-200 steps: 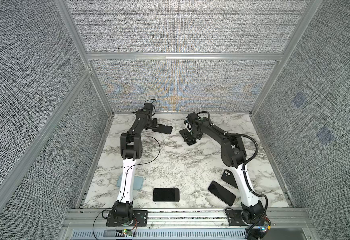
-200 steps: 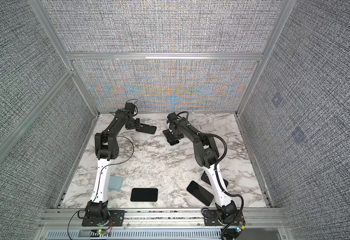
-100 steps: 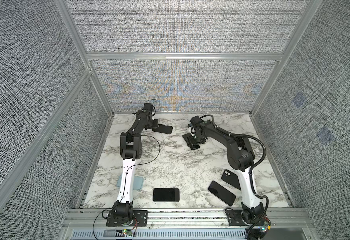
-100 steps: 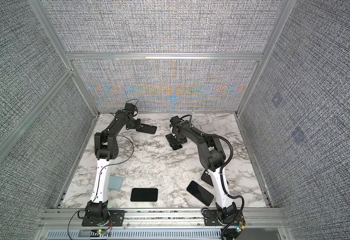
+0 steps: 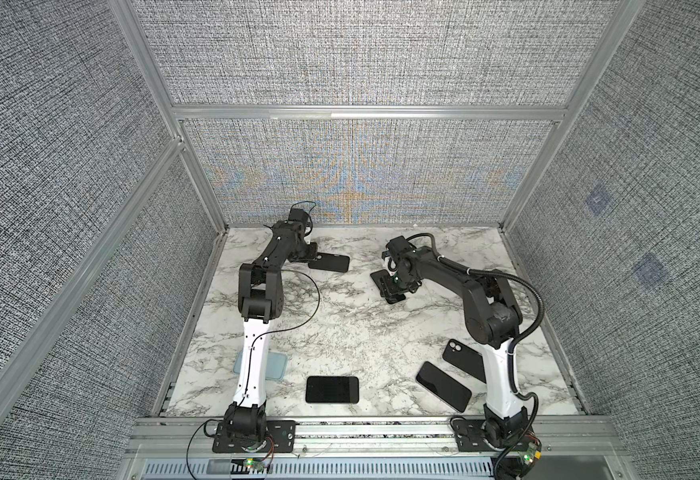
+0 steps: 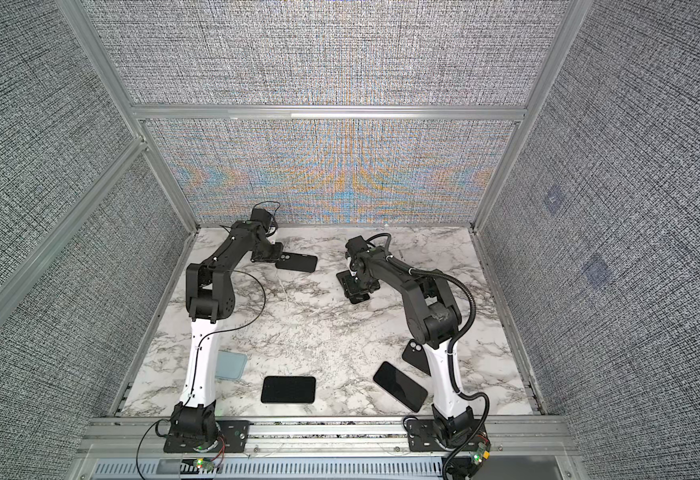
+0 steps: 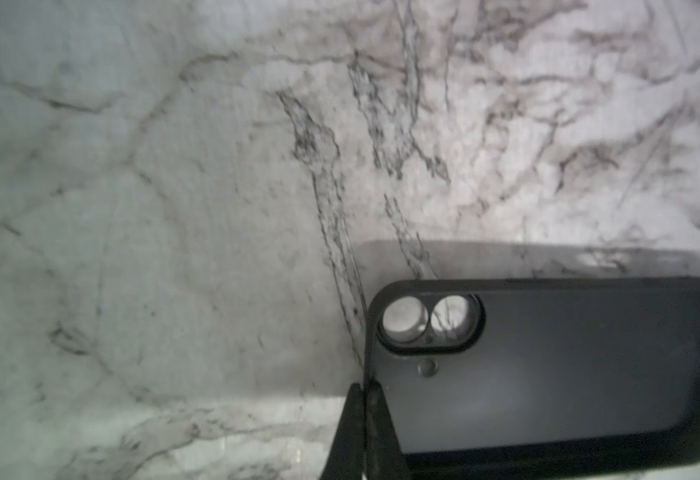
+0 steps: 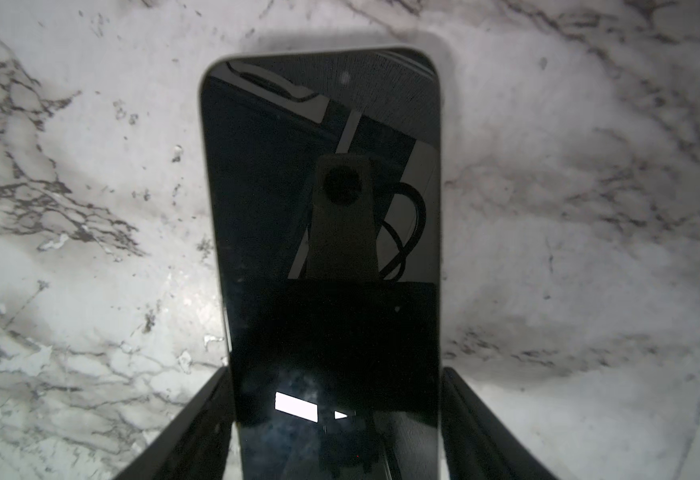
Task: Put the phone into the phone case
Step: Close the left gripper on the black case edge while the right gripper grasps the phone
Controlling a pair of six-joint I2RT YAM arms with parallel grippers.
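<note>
In both top views the left pincer (image 5: 310, 258) is pinched onto the end of a black phone case (image 5: 330, 263), over at the far side of the marble bench (image 5: 340, 324), left of centre. The right pincer (image 5: 394, 286) is far too, just right of centre, on top of the phone (image 5: 379, 277).

Left wrist view: fingertips (image 7: 377, 415) are squeezed tight on the case's end wall, right by the camera cutout.

Right wrist view: the phone's screen-up, with fingers (image 8: 211, 415) hugging both long edges.

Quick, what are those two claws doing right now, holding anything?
Left gripper: closed, pinching the edge of the black phone case.
Right gripper: closed on the phone, gripping its long sides.
</note>
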